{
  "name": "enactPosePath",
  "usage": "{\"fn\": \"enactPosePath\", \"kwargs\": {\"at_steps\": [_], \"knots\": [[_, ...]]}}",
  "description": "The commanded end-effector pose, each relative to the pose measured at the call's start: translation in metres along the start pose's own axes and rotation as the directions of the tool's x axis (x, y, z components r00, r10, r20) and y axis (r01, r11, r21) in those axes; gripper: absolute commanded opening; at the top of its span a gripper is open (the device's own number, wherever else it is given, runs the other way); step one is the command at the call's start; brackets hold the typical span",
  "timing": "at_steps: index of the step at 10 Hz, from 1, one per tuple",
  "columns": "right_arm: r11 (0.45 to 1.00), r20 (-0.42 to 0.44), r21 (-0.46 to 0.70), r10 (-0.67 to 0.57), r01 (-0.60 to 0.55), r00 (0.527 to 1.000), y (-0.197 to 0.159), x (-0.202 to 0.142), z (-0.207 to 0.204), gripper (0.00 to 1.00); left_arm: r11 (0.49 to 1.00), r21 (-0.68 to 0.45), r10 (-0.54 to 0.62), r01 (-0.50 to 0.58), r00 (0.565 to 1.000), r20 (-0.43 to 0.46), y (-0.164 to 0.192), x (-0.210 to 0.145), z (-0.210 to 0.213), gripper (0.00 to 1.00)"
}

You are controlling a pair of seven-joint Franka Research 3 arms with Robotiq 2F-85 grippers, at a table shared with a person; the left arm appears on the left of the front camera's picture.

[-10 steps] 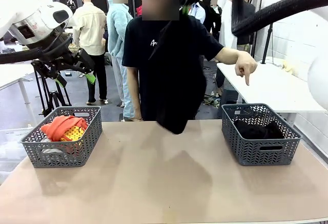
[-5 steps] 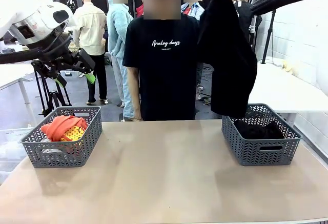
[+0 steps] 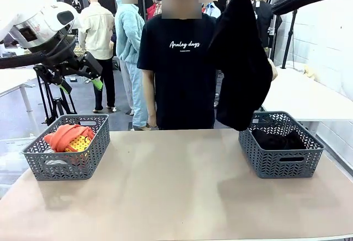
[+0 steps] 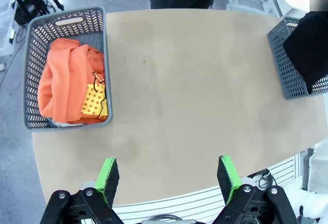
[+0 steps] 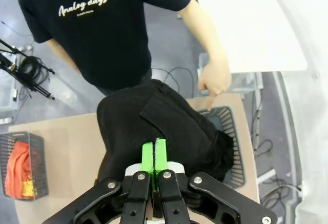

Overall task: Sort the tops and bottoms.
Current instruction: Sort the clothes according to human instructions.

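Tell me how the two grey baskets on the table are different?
The left basket holds a bright orange top with a yellow spotted patch; the right basket holds dark black clothing. A black garment, pinched in the right gripper, hangs above the right basket; nothing hangs over the left one. Both are grey, woven-looking plastic and look the same size.

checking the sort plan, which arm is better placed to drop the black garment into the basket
Right. Its tool is shut on the black garment, hanging beside the right basket. The left tool is open, above the table's near edge.
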State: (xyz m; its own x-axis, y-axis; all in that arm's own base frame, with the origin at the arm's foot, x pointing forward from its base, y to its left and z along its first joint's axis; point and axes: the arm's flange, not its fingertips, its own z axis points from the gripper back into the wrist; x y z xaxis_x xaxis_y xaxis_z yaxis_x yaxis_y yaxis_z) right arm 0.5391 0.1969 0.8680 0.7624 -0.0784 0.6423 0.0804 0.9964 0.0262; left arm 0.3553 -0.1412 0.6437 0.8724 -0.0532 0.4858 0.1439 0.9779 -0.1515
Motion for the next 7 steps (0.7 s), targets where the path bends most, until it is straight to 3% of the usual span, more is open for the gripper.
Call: {"fn": "enactPosePath", "kwargs": {"at_steps": [1, 2, 4, 5, 7], "knots": [[1.0, 0.0, -0.006, -0.006, 0.006, 1.0, -0.004, 0.002, -0.001, 0.0, 1.0, -0.006, -0.003, 0.003, 1.0, 0.0, 0.003, 0.0, 0.001, 1.0], [0.977, -0.067, -0.115, 0.171, -0.178, 0.983, 0.015, -0.014, -0.028, 0.0, 1.0, -0.006, -0.003, 0.003, 1.0, 0.0, 0.003, 0.0, 0.001, 1.0], [0.987, -0.285, -0.108, 0.082, -0.117, 0.955, -0.056, -0.011, -0.092, 0.0, 1.0, -0.006, -0.003, 0.003, 1.0, 0.0, 0.003, 0.0, 0.001, 1.0], [0.995, -0.354, -0.088, 0.009, -0.043, 0.935, -0.096, -0.016, -0.112, 0.0, 1.0, -0.006, -0.003, 0.003, 1.0, 0.0, 0.003, 0.0, 0.001, 1.0], [0.997, -0.326, -0.058, -0.076, 0.06, 0.942, -0.132, -0.014, -0.106, 0.0, 1.0, -0.006, -0.003, 0.003, 1.0, 0.0, 0.003, 0.0, 0.001, 1.0]]}}
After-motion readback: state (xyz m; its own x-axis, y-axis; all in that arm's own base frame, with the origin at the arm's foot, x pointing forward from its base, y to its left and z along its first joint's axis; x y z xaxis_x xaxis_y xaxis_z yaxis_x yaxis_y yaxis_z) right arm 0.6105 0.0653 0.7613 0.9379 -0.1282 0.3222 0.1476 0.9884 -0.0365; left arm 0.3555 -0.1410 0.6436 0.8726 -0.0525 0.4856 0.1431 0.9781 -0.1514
